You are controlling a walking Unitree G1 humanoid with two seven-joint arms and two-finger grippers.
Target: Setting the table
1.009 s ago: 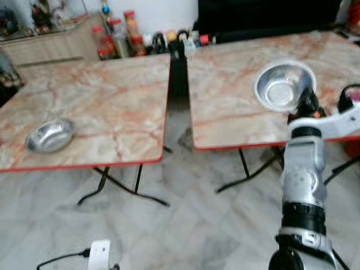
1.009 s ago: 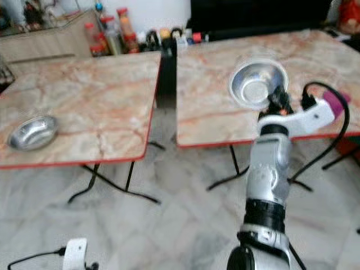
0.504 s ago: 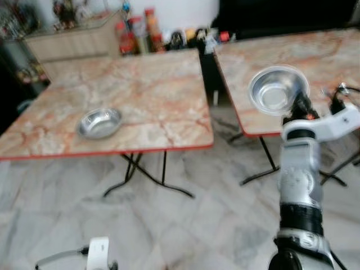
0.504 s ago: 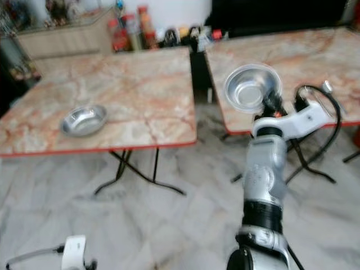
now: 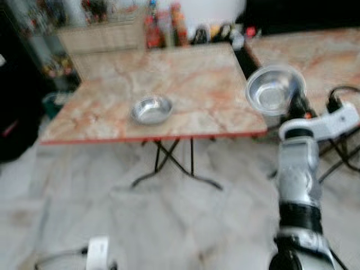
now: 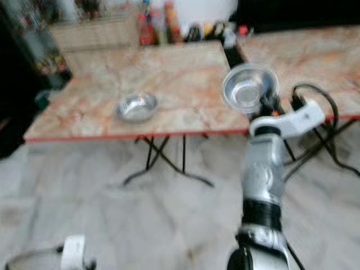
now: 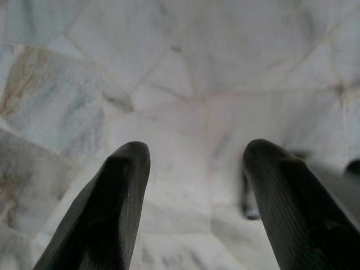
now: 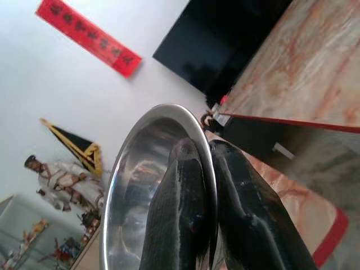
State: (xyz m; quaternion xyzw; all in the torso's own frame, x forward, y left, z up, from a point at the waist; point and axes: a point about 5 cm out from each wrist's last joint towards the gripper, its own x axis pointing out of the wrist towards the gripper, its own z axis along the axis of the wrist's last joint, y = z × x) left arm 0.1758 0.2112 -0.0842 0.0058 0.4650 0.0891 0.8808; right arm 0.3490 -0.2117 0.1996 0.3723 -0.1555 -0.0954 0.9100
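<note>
Camera heading has swung left, centring the left tabletop (image 5: 185, 84) and its resting bowl (image 5: 151, 109). Right claw (image 8: 211, 185) stays clenched on the carried bowl's (image 5: 274, 90) rim. Left claw (image 7: 191, 169) hangs released above the floor. Placement is probably next.

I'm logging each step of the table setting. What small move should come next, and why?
Probably carry the held bowl over the left table and lower it. The right hand pinches its rim, holding it tilted in the air, while the other bowl already rests there.
</note>
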